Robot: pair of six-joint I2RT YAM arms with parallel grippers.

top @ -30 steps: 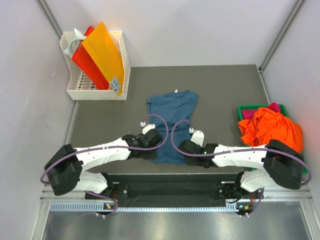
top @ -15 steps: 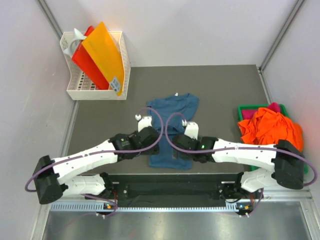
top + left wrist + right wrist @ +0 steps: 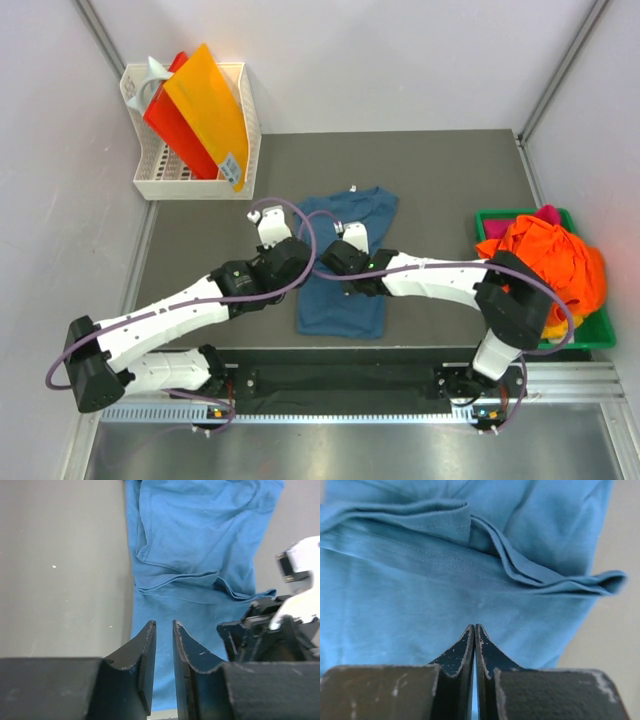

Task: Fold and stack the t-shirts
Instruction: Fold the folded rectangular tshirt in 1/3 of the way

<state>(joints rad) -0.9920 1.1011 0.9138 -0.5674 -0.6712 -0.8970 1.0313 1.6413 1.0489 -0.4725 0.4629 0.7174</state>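
one dark grey table is carrying everything here. a white basket is standing at its far left corner, holding orange and yellow sheets. the teal-blue t-shirt is lying lengthwise in the middle of the table, its far half rumpled and a fold ridge running across it. the other t-shirts, orange and magenta, are sitting bunched in the green tray at the right edge. the left gripper is hanging over the teal shirt's left edge, its jaws standing a narrow slit apart with nothing between them. the right gripper is pointing along the shirt's flat part, the fold ridge lying just beyond its tips, and its jaws are pressing together with no cloth visibly pinched.
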